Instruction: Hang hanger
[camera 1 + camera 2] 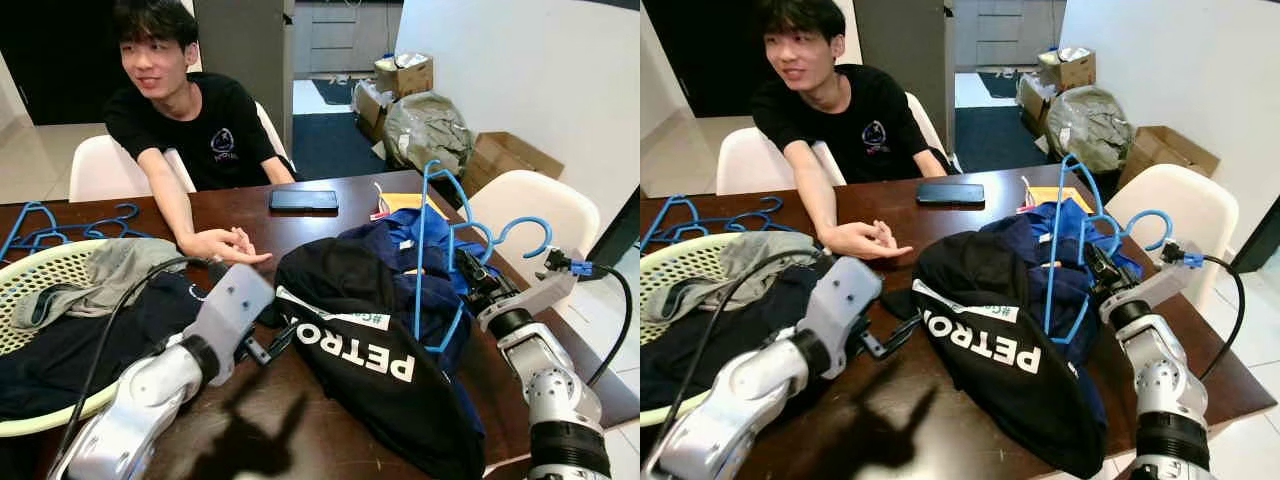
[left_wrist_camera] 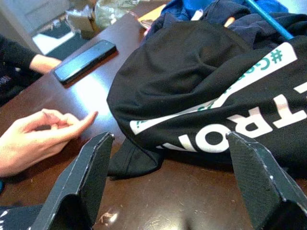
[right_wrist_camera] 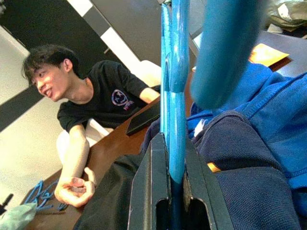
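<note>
The right gripper (image 1: pixel 468 268) has its two black fingers (image 3: pixel 148 191) pinched tight on a blue hanger (image 1: pixel 432 250), and it holds that hanger up on edge above the pile of clothes at the right side of the dark wooden table (image 1: pixel 330 225). The hanger is thin bright-blue plastic, with one long straight bar standing nearly upright, a curved hook (image 1: pixel 528 228) curling out toward the white chair (image 1: pixel 540 215), and its lower corner dipping into the garments. In the right wrist view the blue bar (image 3: pixel 173 96) runs straight up out of the clamped fingers (a second blue strand sits blurred just beside it).

Under it lie blue and navy clothes (image 1: pixel 420 270), and beside them a black shirt (image 1: pixel 370 350) with white lettering and a teal-lettered white stripe, heaped in the middle of the table.

The left gripper (image 1: pixel 262 345) hovers low at the shirt's edge, fingers (image 2: pixel 93 167) spread wide, nothing between them.

A person in a black T-shirt (image 1: pixel 195 120) sits across the table, one hand (image 1: pixel 225 245) resting on the wood near that gripper. A phone (image 1: pixel 303 200) lies flat further back. At the left, a pale laundry basket (image 1: pixel 45 270) holds more clothes, with further blue hangers (image 1: pixel 70 230) lying behind it.
</note>
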Motion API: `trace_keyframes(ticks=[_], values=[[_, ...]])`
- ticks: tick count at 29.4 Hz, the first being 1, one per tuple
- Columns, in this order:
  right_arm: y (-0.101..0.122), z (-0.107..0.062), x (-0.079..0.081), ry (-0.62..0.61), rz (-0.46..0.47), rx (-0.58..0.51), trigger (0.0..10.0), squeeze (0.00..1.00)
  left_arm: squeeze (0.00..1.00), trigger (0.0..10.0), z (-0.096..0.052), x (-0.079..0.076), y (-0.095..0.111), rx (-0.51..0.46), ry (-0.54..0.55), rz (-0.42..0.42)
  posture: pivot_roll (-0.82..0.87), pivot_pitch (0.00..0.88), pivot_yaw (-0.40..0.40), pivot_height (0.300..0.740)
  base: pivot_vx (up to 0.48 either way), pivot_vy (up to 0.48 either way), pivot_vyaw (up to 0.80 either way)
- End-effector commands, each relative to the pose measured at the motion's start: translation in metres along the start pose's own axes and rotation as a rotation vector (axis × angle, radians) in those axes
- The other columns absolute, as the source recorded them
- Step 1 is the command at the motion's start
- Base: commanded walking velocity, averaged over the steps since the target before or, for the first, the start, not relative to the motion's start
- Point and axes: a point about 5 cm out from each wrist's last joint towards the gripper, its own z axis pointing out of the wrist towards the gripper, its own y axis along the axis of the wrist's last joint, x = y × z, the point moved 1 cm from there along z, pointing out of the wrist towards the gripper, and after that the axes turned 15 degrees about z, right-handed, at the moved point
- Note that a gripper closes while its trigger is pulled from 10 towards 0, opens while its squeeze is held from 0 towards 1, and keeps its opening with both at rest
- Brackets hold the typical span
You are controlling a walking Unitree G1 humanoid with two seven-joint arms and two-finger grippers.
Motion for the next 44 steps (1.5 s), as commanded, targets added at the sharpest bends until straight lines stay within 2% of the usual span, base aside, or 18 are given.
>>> trace_keyframes(ticks=[1, 3, 6, 7, 8, 9, 11, 13, 15, 24, 36, 37, 38, 44], values=[[0.001, -0.001, -0.003, -0.008, -0.002, 0.012, 10.0, 0.00, 0.00, 10.0, -0.001, 0.000, -0.007, -0.001, -0.013, 0.051, 0.02, 0.012, -0.091, 0.740, 0.000, 0.000, 0.00], [0.001, -0.001, -0.003, -0.008, -0.002, 0.012, 10.0, 0.00, 0.00, 10.0, -0.001, 0.000, -0.007, -0.001, -0.013, 0.051, 0.02, 0.012, -0.091, 0.740, 0.000, 0.000, 0.00], [0.003, -0.001, -0.004, -0.014, -0.015, 0.020, 10.0, 0.00, 0.00, 10.0, 0.008, 0.006, -0.033, 0.076, -0.036, 0.258, 0.00, 0.000, -0.106, 0.740, 0.000, 0.000, 0.00], [0.003, -0.001, -0.004, -0.014, -0.015, 0.020, 10.0, 0.00, 0.00, 10.0, 0.008, 0.006, -0.033, 0.076, -0.036, 0.258, 0.00, 0.000, -0.106, 0.740, 0.000, 0.000, 0.00], [0.004, -0.002, -0.006, -0.019, -0.023, 0.022, 10.0, 0.00, 0.00, 10.0, 0.013, 0.007, -0.044, 0.106, -0.058, 0.340, -0.01, 0.000, -0.107, 0.740, 0.000, 0.000, 0.00], [0.004, -0.002, -0.006, -0.019, -0.023, 0.022, 10.0, 0.00, 0.00, 10.0, 0.013, 0.007, -0.044, 0.106, -0.058, 0.340, -0.01, 0.000, -0.107, 0.740, 0.000, 0.000, 0.00], [0.006, -0.003, -0.008, -0.027, -0.033, 0.025, 10.0, 0.00, 0.00, 10.0, 0.019, 0.005, -0.056, 0.129, -0.087, 0.426, -0.02, 0.000, -0.105, 0.740, 0.000, 0.000, 0.00], [0.006, -0.003, -0.008, -0.027, -0.033, 0.025, 10.0, 0.00, 0.00, 10.0, 0.019, 0.005, -0.056, 0.129, -0.087, 0.426, -0.02, 0.000, -0.105, 0.740, 0.000, 0.000, 0.00], [0.007, -0.004, -0.008, -0.031, -0.046, 0.022, 10.0, 0.00, 0.00, 10.0, 0.028, -0.002, -0.065, 0.111, -0.130, 0.503, -0.04, 0.000, -0.091, 0.740, 0.000, 0.000, 0.00], [0.010, -0.006, -0.007, -0.035, -0.047, 0.008, 10.0, 0.00, 0.00, 10.0, 0.044, -0.018, -0.060, -0.037, -0.198, 0.596, -0.05, 0.009, -0.082, 0.740, 0.000, 0.000, 0.00], [0.011, -0.009, -0.006, -0.035, -0.044, -0.003, 10.0, 0.00, 0.00, 10.0, 0.055, -0.022, -0.062, -0.101, -0.206, 0.616, -0.06, 0.022, -0.067, 0.740, 0.000, 0.000, 0.00], [0.011, -0.009, -0.006, -0.036, -0.044, -0.004, 10.0, 0.00, 0.00, 2.0, 0.057, -0.023, -0.062, -0.111, -0.205, 0.618, -0.07, 0.022, -0.065, 0.740, 0.000, 0.000, 0.00], [0.011, -0.010, -0.006, -0.036, -0.045, -0.005, 10.0, 0.00, 0.00, 0.0, 0.059, -0.023, -0.062, -0.115, -0.205, 0.611, -0.07, 0.022, -0.065, 0.740, 0.000, 0.000, 0.00], [0.011, -0.010, -0.005, -0.037, -0.046, -0.007, 10.0, 0.00, 0.00, 0.0, 0.062, -0.023, -0.062, -0.121, -0.207, 0.609, -0.07, 0.024, -0.063, 0.740, 0.000, 0.000, 0.00]])
